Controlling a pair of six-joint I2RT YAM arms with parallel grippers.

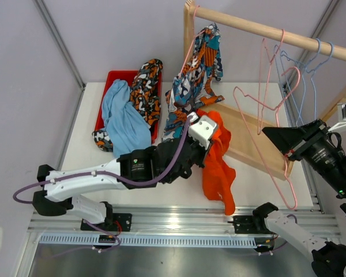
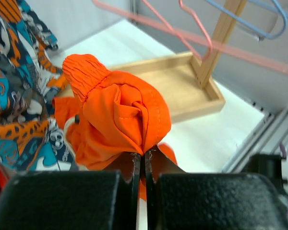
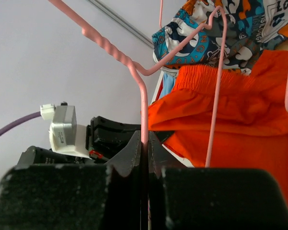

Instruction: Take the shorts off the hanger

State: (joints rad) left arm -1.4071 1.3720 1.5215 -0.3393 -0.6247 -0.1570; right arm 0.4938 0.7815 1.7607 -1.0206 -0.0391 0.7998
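- The white table [image 1: 75,144] carries everything.
- A wooden rack [image 1: 265,30] stands at the far right, its base tray [image 2: 182,81] flat on the table.
- Teal shorts [image 1: 196,69] hang at the rail's left end, their lower part reaching down near the left claw.
- Orange shorts [image 1: 219,167] hang from the left claw in front of the tray and trail toward the near edge. The views do not show whether the hanger still runs through them.
- Blue shorts [image 1: 124,121] fill the red bin [image 1: 112,77] at the far left and spill over its near rim.
- Blotched shorts [image 1: 147,86] lie beside them in the bin.
- The pink hanger [image 3: 144,105] stands tilted beside the orange shorts.
- The left claw [image 2: 144,155] is pinched tight on a bunched fold of the orange shorts.
- The right claw [image 3: 145,143] is clamped on the pink hanger's wire.
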